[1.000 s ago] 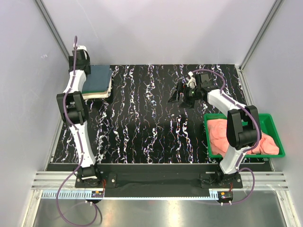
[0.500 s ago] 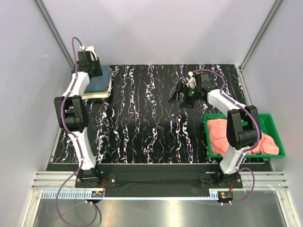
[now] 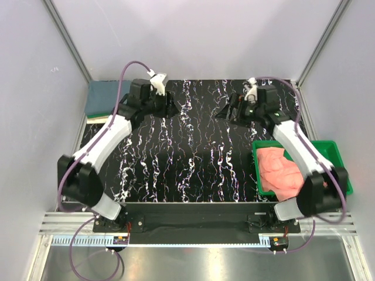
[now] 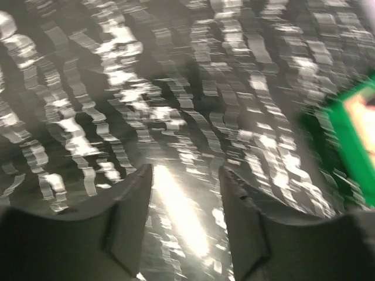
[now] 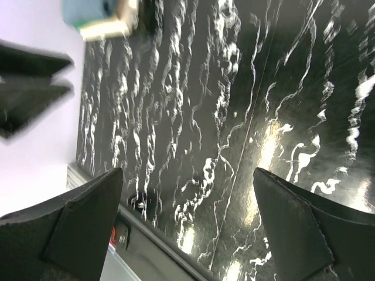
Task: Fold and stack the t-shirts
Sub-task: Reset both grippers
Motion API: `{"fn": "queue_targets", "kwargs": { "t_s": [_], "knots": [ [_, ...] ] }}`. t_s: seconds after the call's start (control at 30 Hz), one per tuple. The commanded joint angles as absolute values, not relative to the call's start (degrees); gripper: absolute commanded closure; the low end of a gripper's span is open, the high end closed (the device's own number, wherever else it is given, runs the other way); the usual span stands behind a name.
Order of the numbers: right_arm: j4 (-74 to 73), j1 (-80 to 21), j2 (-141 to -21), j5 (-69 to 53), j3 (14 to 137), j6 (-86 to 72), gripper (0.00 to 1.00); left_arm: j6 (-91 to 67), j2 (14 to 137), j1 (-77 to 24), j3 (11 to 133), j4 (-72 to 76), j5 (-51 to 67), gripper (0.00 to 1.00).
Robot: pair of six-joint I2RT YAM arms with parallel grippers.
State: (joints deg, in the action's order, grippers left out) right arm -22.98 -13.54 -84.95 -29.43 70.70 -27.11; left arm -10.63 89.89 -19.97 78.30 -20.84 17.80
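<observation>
Nearest you, at right, pink shirts (image 3: 280, 171) fill the tray (image 3: 325, 144). Your left gripper (image 4: 184, 175) is partly open and empty, and your right gripper (image 5: 187, 175) gapes wide, empty. The blue-grey shirt (image 3: 101, 96) lies folded far left.

Your left arm (image 3: 105, 137) stretches forward and slants inward. The left gripper (image 3: 166, 106) points toward the centre with its jaws partly apart and nothing between them. Your right arm (image 3: 299, 149) also reaches forward and slants inward. The right gripper (image 3: 228, 111) faces the left one, well apart from it, jaws spread wide and empty.
</observation>
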Motion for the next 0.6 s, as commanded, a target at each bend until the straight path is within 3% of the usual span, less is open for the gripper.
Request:
{"fn": "queue_targets", "kwargs": {
  "t_s": [0.0,0.03,0.07,0.27,0.57],
  "knots": [
    [-22.9,-13.3,-74.0,-21.2,67.7,-27.9,0.00,-12.2,81.9,-21.1,75.0,-17.8,23.3,0.41],
    [-23.4,-13.2,-72.3,-19.9,66.5,-28.4,0.01,-12.5,79.3,-21.8,74.4,-17.8,25.6,0.12],
    [-23.5,-13.2,-69.0,-18.0,65.8,-28.6,0.00,-12.3,78.1,-22.0,73.9,-17.8,26.9,0.01],
    [-23.4,-13.0,-59.8,-8.4,60.8,-31.5,0.00,-11.4,71.3,-22.8,68.6,-16.4,30.8,0.01],
    [-23.2,-13.1,-55.8,-7.6,59.0,-34.5,0.00,-8.3,66.4,-23.2,66.2,-17.0,27.1,0.01]
  ]
}}
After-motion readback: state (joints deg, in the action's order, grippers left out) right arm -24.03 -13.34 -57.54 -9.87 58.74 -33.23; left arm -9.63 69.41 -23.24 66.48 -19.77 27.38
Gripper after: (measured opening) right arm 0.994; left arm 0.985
